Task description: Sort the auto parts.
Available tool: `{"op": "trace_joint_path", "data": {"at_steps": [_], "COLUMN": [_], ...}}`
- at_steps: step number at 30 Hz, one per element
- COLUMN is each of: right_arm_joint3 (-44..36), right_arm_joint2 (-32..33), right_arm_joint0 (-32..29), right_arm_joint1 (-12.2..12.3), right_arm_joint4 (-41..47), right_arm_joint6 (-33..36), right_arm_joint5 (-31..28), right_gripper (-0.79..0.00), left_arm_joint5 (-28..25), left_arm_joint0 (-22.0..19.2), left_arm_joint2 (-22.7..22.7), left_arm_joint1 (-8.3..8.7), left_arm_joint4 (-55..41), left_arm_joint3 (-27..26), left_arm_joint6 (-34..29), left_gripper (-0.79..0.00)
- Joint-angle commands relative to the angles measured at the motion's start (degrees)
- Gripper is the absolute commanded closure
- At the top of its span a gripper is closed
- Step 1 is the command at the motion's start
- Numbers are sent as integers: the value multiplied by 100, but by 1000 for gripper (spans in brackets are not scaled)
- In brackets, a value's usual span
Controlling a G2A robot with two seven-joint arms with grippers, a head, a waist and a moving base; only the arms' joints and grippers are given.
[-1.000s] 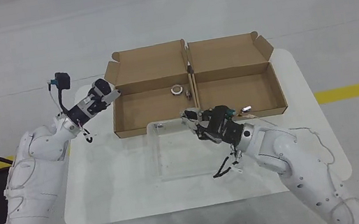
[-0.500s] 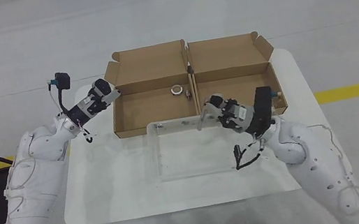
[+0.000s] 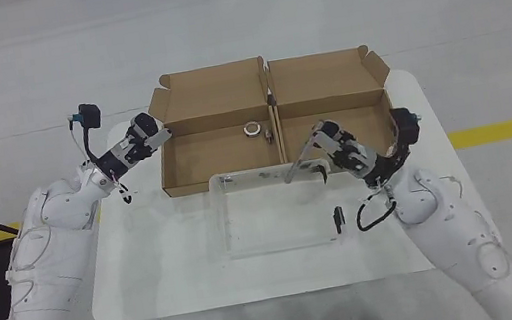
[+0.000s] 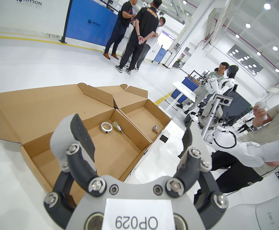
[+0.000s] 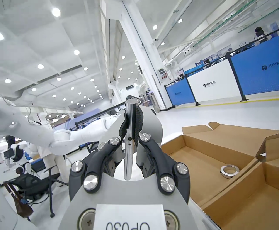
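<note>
From the top you see a white table (image 3: 154, 277) on pale floor carrying two open cardboard boxes (image 3: 220, 156). The right gripper (image 3: 318, 137) hangs over their near edge, pinching a metal rod (image 3: 297, 162). In the left wrist view, the left gripper (image 4: 130, 130) is spread wide beside the boxes, which hold a ring (image 4: 106, 127). In the right wrist view, under a bright hall ceiling, the rod's base hides behind the gripper's plate.

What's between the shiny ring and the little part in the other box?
A stubby metal part, then the boxes' adjoining cardboard walls, in the left wrist view.
</note>
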Motion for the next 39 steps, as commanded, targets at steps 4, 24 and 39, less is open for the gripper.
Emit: {"op": "trace_joint_path", "data": {"at_steps": [4, 24, 39], "right_arm_joint3": [151, 180, -271], "right_arm_joint2": [-389, -663, -922], "right_arm_joint0": [251, 410, 406], "right_arm_joint1": [74, 161, 291], "right_arm_joint4": [1135, 2431, 6897], "right_arm_joint6": [343, 1075, 3266], "right_arm_joint5": [0, 38, 520], "right_gripper": [0, 0, 0], "left_arm_joint5": [0, 0, 0], "left_arm_joint0": [0, 0, 0], "left_arm_joint2": [0, 0, 0], "left_arm_joint1": [0, 0, 0], "left_arm_joint4": [0, 0, 0], "left_arm_joint3": [0, 0, 0], "left_arm_joint6": [0, 0, 0], "left_gripper": [-785, -785, -785]}}
